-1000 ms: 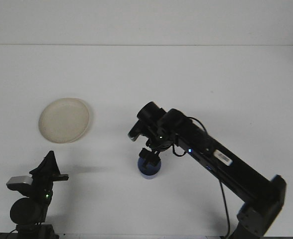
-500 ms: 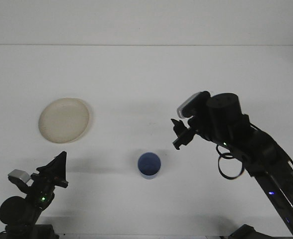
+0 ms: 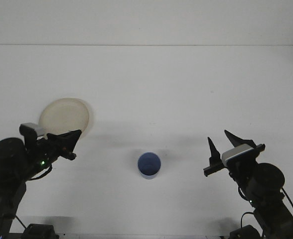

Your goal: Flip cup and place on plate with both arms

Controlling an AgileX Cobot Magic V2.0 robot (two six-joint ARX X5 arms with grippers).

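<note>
The blue cup (image 3: 149, 165) stands upright on the white table, mouth up, near the front centre, with nothing touching it. The cream plate (image 3: 64, 118) lies flat at the left. My left gripper (image 3: 77, 144) sits just below the plate's front edge, pointing right toward the cup, its fingers spread and empty. My right gripper (image 3: 220, 142) is low at the right, well to the right of the cup, open with its two dark fingers (image 3: 210, 147) pointing up and holding nothing.
The white table (image 3: 186, 89) stretches back to a pale wall. Both arm bases rise from the front corners. A cable hangs under the left arm.
The right arm let go of the cup, lifted away and swung back low to the right. The left arm rose and reached right, up beside the plate. The cup stays upright in place.
</note>
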